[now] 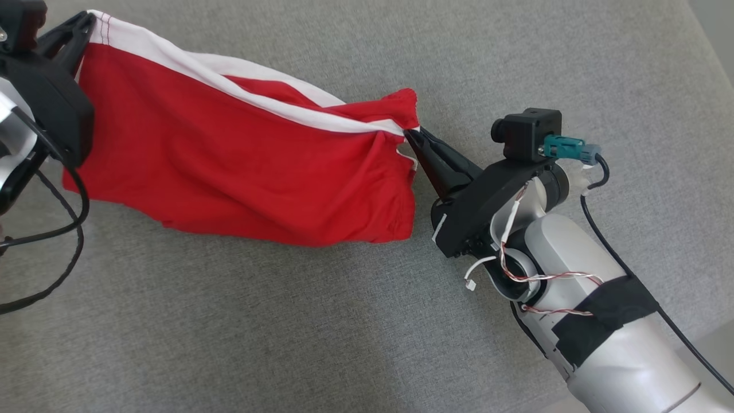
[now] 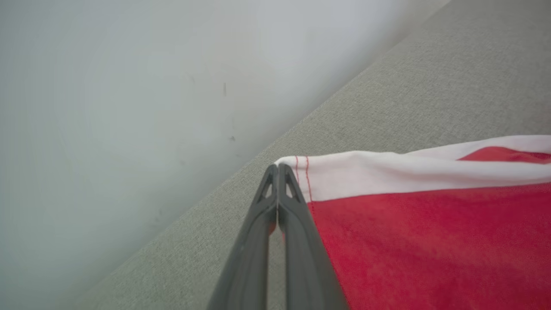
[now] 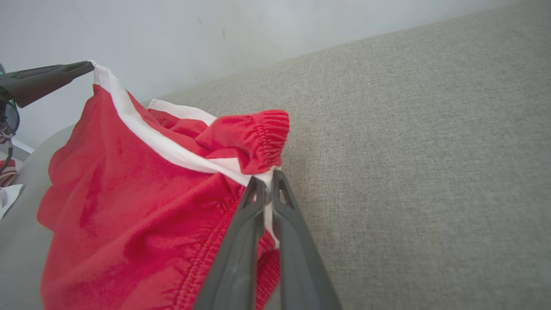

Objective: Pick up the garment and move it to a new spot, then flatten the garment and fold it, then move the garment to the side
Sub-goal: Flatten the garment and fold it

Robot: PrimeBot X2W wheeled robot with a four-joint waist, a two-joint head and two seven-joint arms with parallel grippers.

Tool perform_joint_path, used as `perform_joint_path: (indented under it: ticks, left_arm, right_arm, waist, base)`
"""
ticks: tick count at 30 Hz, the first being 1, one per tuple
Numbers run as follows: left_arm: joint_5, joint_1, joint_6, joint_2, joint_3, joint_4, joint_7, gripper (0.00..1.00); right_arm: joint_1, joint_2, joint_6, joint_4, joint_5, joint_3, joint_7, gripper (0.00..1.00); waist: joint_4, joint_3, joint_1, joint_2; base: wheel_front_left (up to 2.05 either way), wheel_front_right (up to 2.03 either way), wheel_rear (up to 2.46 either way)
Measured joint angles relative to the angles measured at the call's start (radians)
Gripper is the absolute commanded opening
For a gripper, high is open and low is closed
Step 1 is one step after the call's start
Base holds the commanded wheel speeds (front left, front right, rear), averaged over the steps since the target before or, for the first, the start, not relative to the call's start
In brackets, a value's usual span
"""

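The garment [image 1: 241,155] is a red piece with a white band, stretched between my two grippers above the grey fabric surface [image 1: 344,321]. My left gripper [image 1: 86,23] at the upper left is shut on the garment's white-banded corner [image 2: 301,172]; its tip [image 2: 277,170] pinches that hem. My right gripper [image 1: 414,137] is shut on the opposite corner beside the gathered red elastic edge [image 3: 262,133], with its tip [image 3: 267,181] clamped on the cloth. The garment [image 3: 129,206] hangs slack and wrinkled between them, its lower edge drooping toward the surface.
A pale wall [image 2: 107,107] runs along the far edge of the grey surface. Loose black cables [image 1: 63,241] hang from my left arm. Another piece of cloth [image 3: 8,185] lies at the far left edge in the right wrist view.
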Motion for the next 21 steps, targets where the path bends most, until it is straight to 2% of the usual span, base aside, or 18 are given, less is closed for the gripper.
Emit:
perform_joint_path:
  ticks: [7,8,9,10,11,17,21]
  left_arm:
    - [-0.020,-0.003,0.000,-0.020,-0.057,0.064,-0.061,0.00]
    - [-0.030,-0.004,0.000,-0.026,-0.060,0.071,-0.066,0.15]
    - [-0.041,-0.004,0.000,-0.030,-0.067,0.079,-0.076,0.42]
    - [-0.046,-0.005,0.000,-0.032,-0.074,0.089,-0.086,0.99]
    - [-0.048,-0.009,0.000,-0.034,-0.080,0.106,-0.095,1.00]
    - [-0.070,-0.024,0.000,-0.049,-0.104,0.153,-0.155,1.00]
    - [-0.115,-0.022,0.000,-0.075,-0.104,0.177,-0.211,1.00]
  right_arm:
    - [-0.034,0.001,-0.004,0.044,0.000,0.040,-0.026,0.00]
    - [-0.036,0.001,-0.005,0.046,0.000,0.041,-0.034,0.00]
    - [-0.039,0.001,-0.009,0.048,0.002,0.048,-0.041,0.10]
    - [-0.040,0.001,-0.009,0.049,0.012,0.058,-0.049,0.41]
    - [-0.041,0.001,-0.009,0.051,0.018,0.063,-0.058,1.00]
    - [-0.057,0.002,-0.016,0.082,0.035,0.064,-0.091,1.00]
    - [-0.055,0.001,-0.007,0.113,0.035,0.057,-0.120,1.00]
  waist:
    - [-0.008,0.032,0.0000,0.0001]
    - [-0.007,0.033,0.0000,0.0000]
    - [-0.006,0.034,-0.0001,0.0000]
    - [-0.004,0.035,-0.0001,0.0000]
    - [-0.003,0.035,-0.0001,-0.0001]
    - [0.009,0.024,-0.0001,-0.0001]
    - [0.020,0.000,-0.0002,-0.0001]
  base:
    - [0.00,0.00,0.00]
    - [0.00,0.00,0.00]
    - [0.00,0.00,0.00]
    - [0.00,0.00,0.00]
    - [0.00,0.00,0.00]
    - [0.00,0.00,0.00]
    - [0.00,0.00,0.00]
